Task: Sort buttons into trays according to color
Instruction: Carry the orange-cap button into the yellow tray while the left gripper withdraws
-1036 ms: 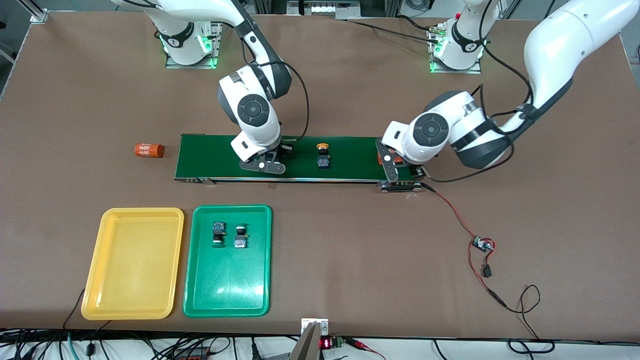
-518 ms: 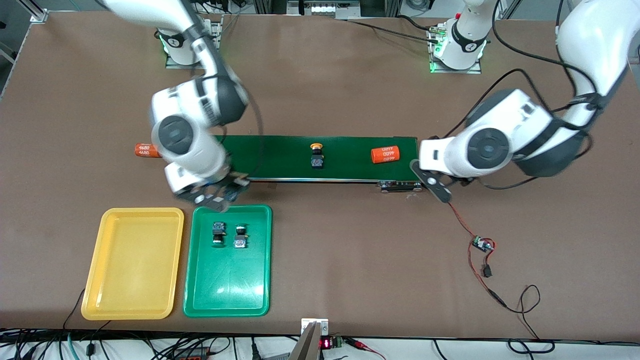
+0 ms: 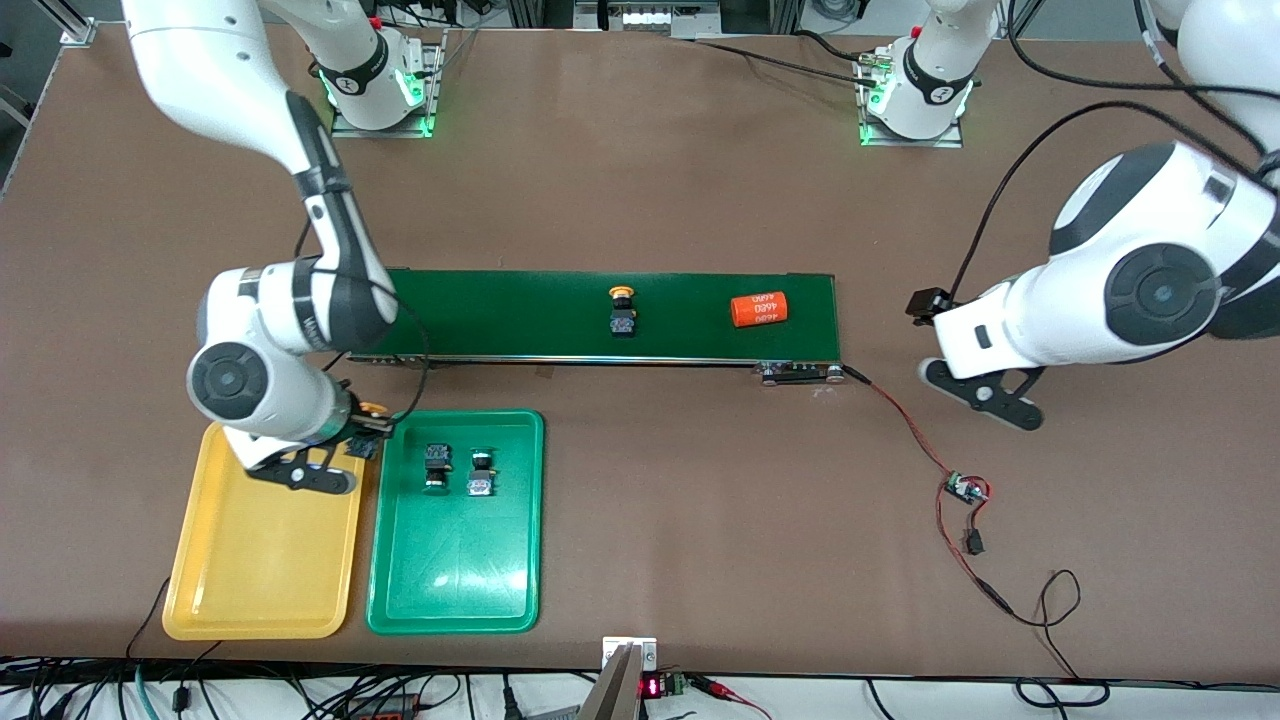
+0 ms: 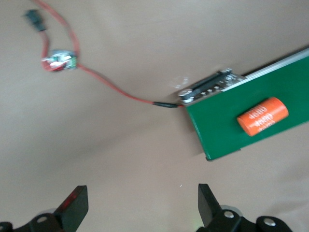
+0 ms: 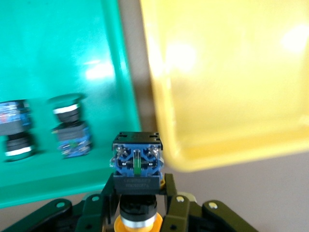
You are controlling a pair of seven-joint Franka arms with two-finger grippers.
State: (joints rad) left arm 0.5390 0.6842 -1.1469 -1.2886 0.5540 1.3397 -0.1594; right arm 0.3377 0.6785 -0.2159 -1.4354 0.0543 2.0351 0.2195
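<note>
My right gripper (image 3: 355, 440) (image 5: 137, 187) is shut on a yellow-capped button (image 3: 368, 425) (image 5: 136, 162). It hangs over the gap between the yellow tray (image 3: 260, 590) (image 5: 231, 72) and the green tray (image 3: 455, 580) (image 5: 58, 48), at their conveyor-side ends. Two green-capped buttons (image 3: 437, 467) (image 3: 481, 472) lie in the green tray; the right wrist view shows them too (image 5: 71, 130) (image 5: 17, 128). Another yellow-capped button (image 3: 622, 310) sits on the conveyor belt (image 3: 500, 320). My left gripper (image 3: 985, 395) (image 4: 142, 208) is open and empty over bare table past the belt's end.
An orange cylinder printed 4680 (image 3: 759, 309) (image 4: 262, 116) lies on the belt (image 4: 222, 130) near the left arm's end. A red wire runs from the belt's end to a small circuit board (image 3: 965, 490) (image 4: 59, 61) on the table.
My right arm swung from the belt to the trays, carrying the yellow-capped button. My left arm pulled away from the belt's end, leaving the orange cylinder there. Both belt items drifted toward the right arm's end.
</note>
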